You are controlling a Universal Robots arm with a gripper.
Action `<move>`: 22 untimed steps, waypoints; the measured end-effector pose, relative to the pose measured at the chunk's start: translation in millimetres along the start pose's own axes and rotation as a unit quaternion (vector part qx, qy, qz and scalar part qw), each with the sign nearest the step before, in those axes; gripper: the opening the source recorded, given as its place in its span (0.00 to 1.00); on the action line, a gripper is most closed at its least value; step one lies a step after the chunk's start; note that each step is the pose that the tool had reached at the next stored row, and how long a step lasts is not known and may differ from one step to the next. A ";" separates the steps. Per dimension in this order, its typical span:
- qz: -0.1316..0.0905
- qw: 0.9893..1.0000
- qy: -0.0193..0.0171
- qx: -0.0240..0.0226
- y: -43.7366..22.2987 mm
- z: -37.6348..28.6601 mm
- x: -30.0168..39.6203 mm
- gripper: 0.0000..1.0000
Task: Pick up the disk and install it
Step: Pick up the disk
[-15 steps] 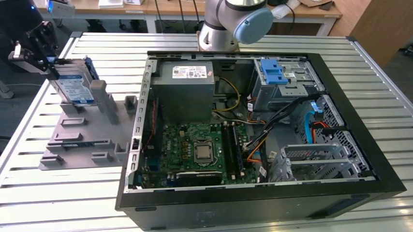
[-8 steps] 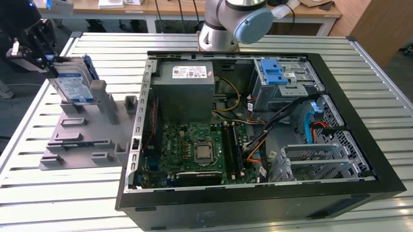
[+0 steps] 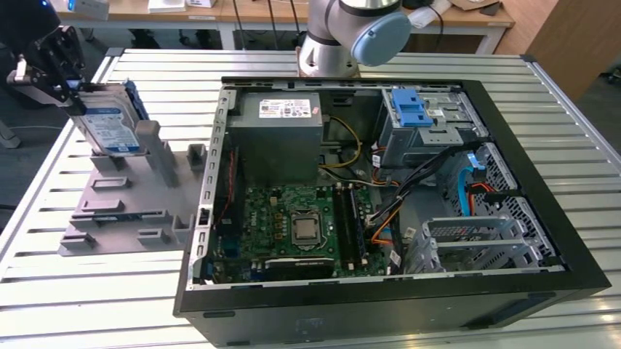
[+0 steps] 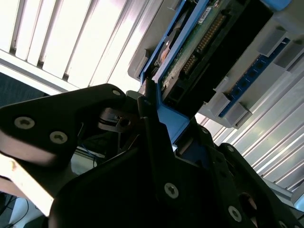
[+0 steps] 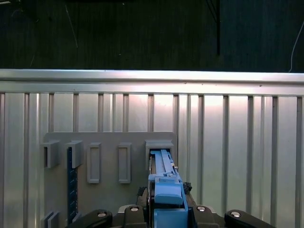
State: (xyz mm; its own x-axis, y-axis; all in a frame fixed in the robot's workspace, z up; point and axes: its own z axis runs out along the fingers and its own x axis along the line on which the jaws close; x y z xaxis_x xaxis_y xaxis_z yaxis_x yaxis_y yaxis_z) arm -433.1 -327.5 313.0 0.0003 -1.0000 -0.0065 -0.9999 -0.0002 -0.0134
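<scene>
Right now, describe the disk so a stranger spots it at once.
Beside the open black computer case, on the exterior view's left, lies a grey plastic slotted rack. At its far end stands the flat rectangular metal disk on edge. Only it carries a blue-and-white label and blue rails.

Worktop (image 3: 87,291): ribbed bare aluminium, satin sheen. Disk (image 3: 105,123): metal body, glossy paper label, smooth blue plastic rails (image 5: 166,190). Holder block (image 3: 121,211): matt grey plastic. End effector (image 3: 70,91): matt black, with bright metal screw heads (image 4: 171,190). Computer case (image 3: 388,313): matt black outside, dull grey sheet metal inside, blue plastic latch (image 3: 409,109).
</scene>
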 end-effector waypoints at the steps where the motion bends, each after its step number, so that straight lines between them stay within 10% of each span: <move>1: 0.000 1.000 0.000 0.000 0.0 -0.2 0.0 0.36; 22: 0.000 1.000 0.000 0.000 -0.1 -8.4 -0.1 0.36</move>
State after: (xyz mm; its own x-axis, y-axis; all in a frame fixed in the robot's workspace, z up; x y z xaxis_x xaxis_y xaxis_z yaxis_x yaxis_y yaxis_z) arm -433.1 -327.5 321.3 0.0003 -1.0000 -0.0063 -0.9999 -0.0002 -0.0130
